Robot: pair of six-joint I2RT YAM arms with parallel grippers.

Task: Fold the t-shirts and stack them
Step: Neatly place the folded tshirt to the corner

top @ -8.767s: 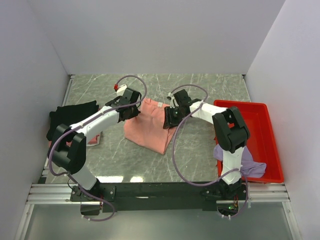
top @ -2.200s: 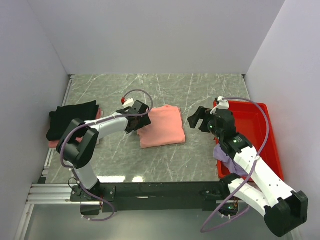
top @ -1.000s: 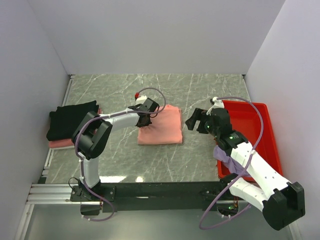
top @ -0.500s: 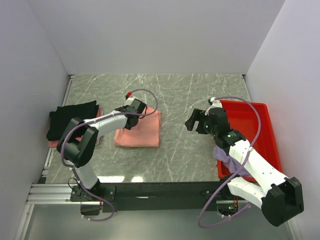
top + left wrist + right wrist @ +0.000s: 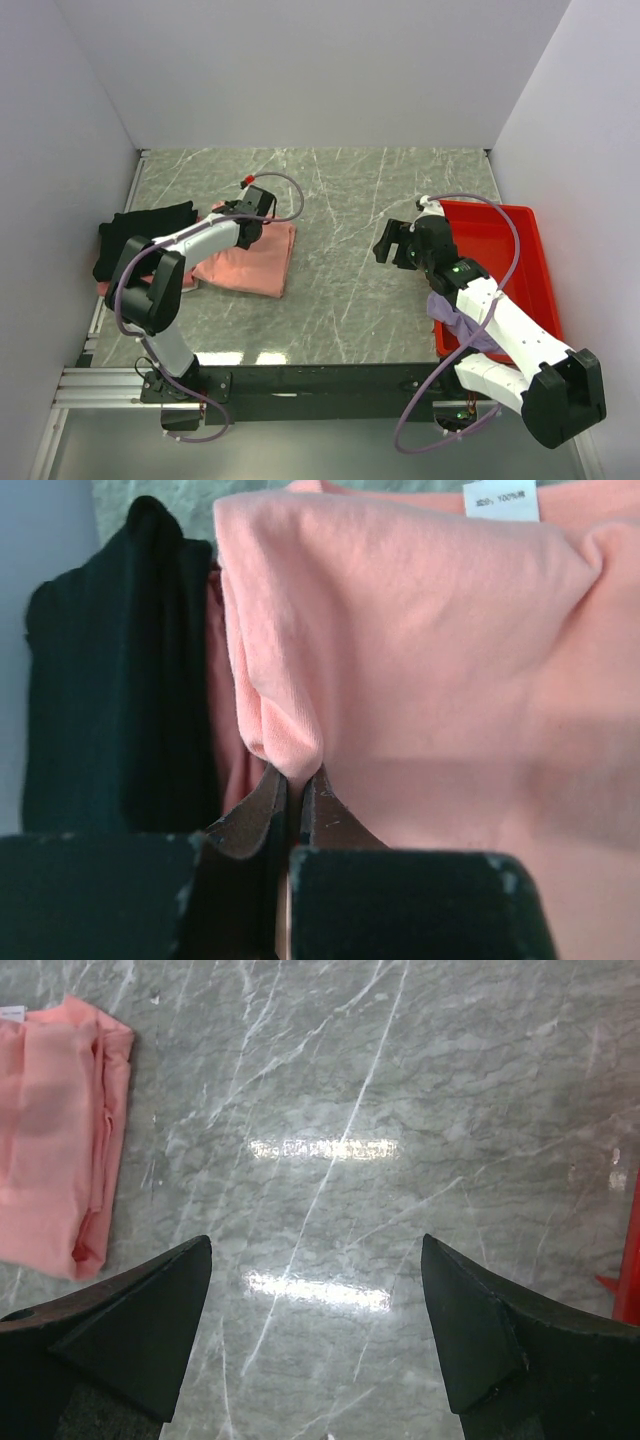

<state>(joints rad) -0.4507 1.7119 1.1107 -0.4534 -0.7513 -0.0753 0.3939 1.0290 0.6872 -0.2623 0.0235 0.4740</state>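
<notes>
**Clerk:** Moved since half a second ago: one folded salmon-pink t-shirt (image 5: 248,262), slid left across the desk (image 5: 350,190). It now lies just beside the black t-shirt (image 5: 140,235).

**Checker:** Held by?

**Clerk:** Left fingers (image 5: 250,815), clenched on a pinch of the salmon cloth at its left edge. White neck label (image 5: 500,500) at the far edge. Right fingers (image 5: 140,1310): released, spread wide, empty, over bare desk near the red tray (image 5: 510,240).

**Checker:** Step in hand?

**Clerk:** Stacking, by my reading. Fold complete; bundle on its way to the pile. Black t-shirt sits folded at the desk's left edge, with a pink t-shirt (image 5: 112,288) showing beneath it.

**Checker:** Next move?

**Clerk:** Likely raise the pinched edge onto the black top, lay it square, let go without spilling the fold. Lavender t-shirt (image 5: 455,315), unfolded, lies in the tray's near part, lapping over its left rim.
</notes>
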